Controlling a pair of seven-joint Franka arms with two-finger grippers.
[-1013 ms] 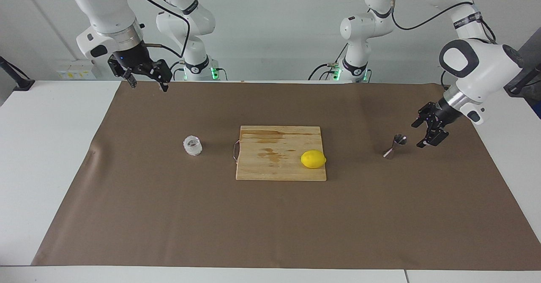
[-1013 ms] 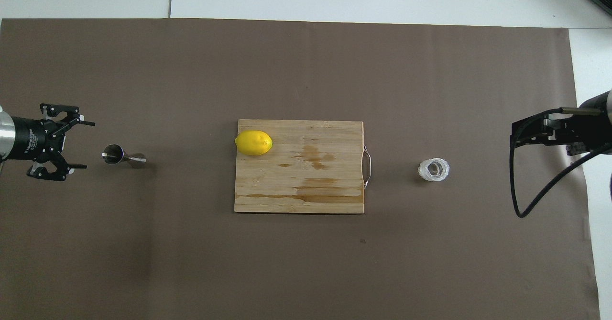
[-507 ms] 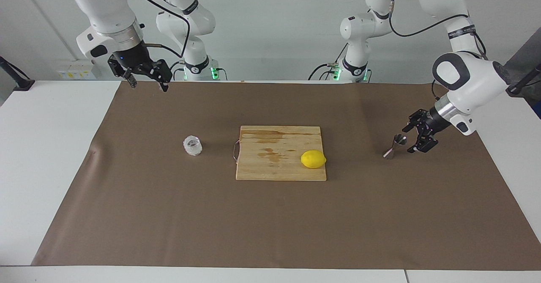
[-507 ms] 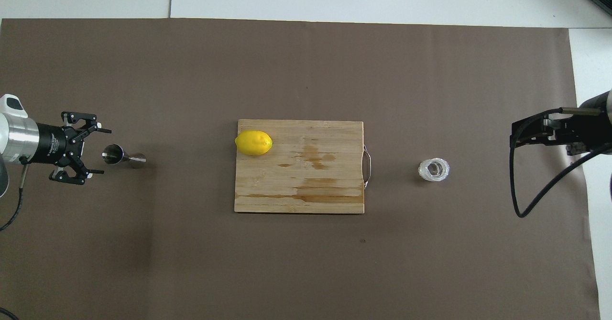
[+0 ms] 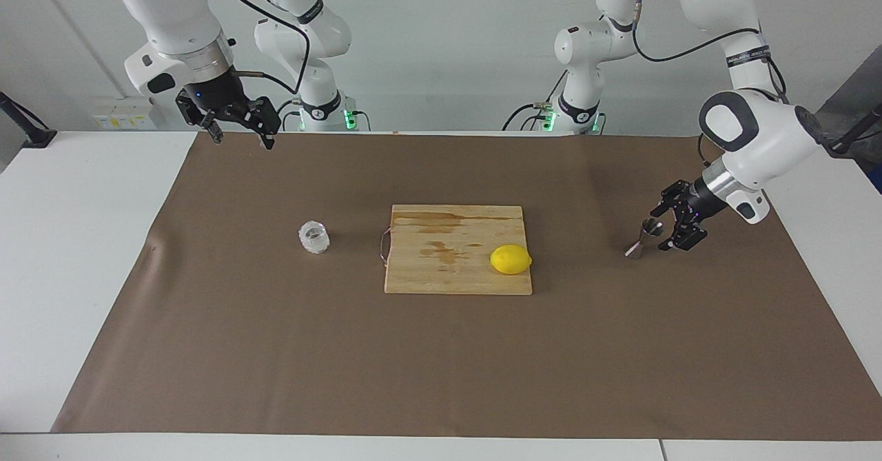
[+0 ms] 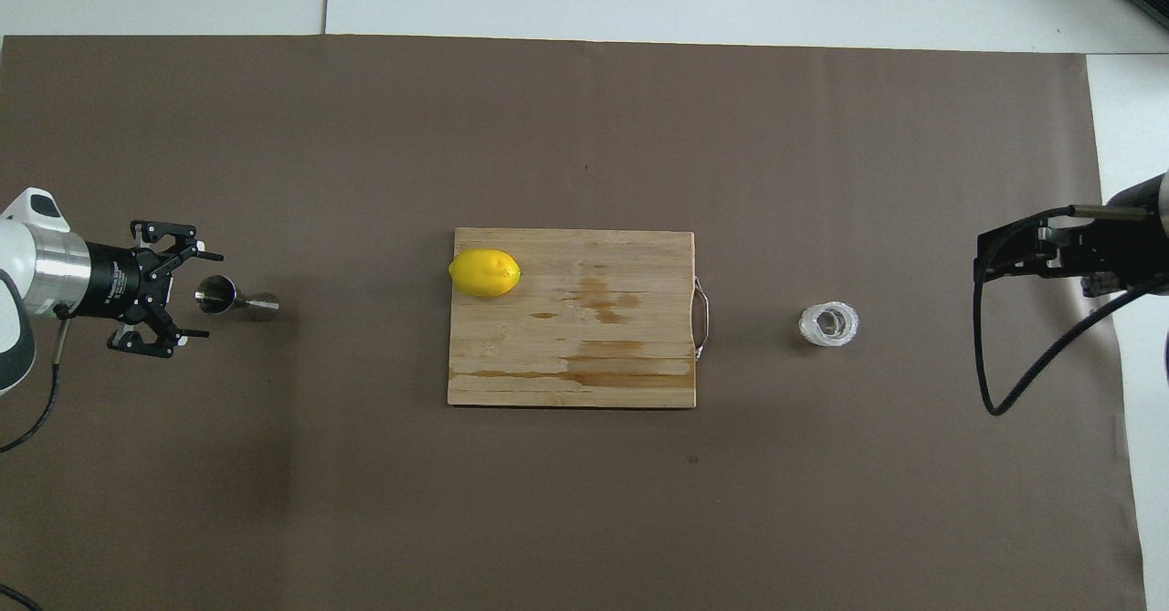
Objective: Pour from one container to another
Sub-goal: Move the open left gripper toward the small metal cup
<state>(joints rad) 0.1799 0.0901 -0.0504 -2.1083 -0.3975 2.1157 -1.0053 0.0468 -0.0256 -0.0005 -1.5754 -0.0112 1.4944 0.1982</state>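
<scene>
Closing on the jigger (image 5: pixel 643 238), the left gripper (image 5: pixel 672 226) has slid in from the frame's right edge, fingers spread wide.

Brown paper mat (image 5: pixel 441 351) covers the table; mid-frame sits a stained wooden cutting board (image 5: pixel 441 268) with a wire handle, a lemon (image 5: pixel 510 260) on it. Upper left, the right gripper (image 5: pixel 238 134) waits, released. Left of centre stands the textured glass cup (image 5: pixel 313 237). Overhead, the hourglass jigger (image 6: pixel 235 299) shows its dark mouth just beside the left gripper (image 6: pixel 187 292).
</scene>
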